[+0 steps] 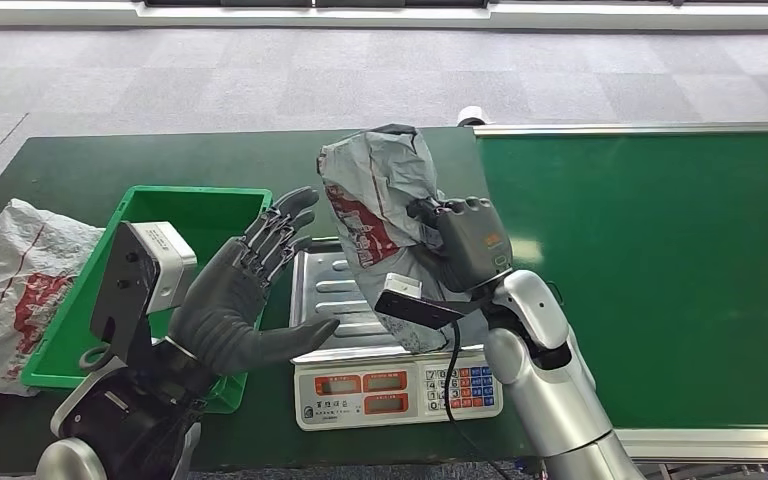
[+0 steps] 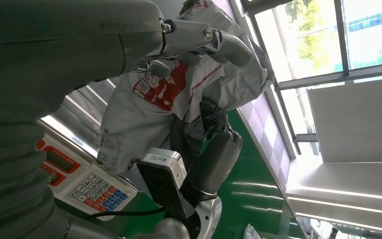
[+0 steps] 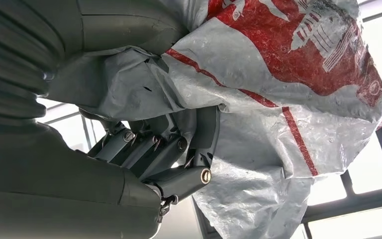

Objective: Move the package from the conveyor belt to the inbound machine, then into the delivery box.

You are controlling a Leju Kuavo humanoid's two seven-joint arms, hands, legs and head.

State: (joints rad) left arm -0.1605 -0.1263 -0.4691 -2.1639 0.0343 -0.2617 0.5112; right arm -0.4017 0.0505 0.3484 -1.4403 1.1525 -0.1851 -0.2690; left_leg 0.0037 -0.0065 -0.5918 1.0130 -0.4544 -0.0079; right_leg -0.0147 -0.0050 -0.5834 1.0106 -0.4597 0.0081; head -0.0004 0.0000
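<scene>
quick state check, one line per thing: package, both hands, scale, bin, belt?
package: gripped, held upright above the scale
right hand: closed on the package
left hand: open, fingers spread, holding nothing
scale: pan bare; display unreadable
green bin: looks empty
conveyor belt: bare
</scene>
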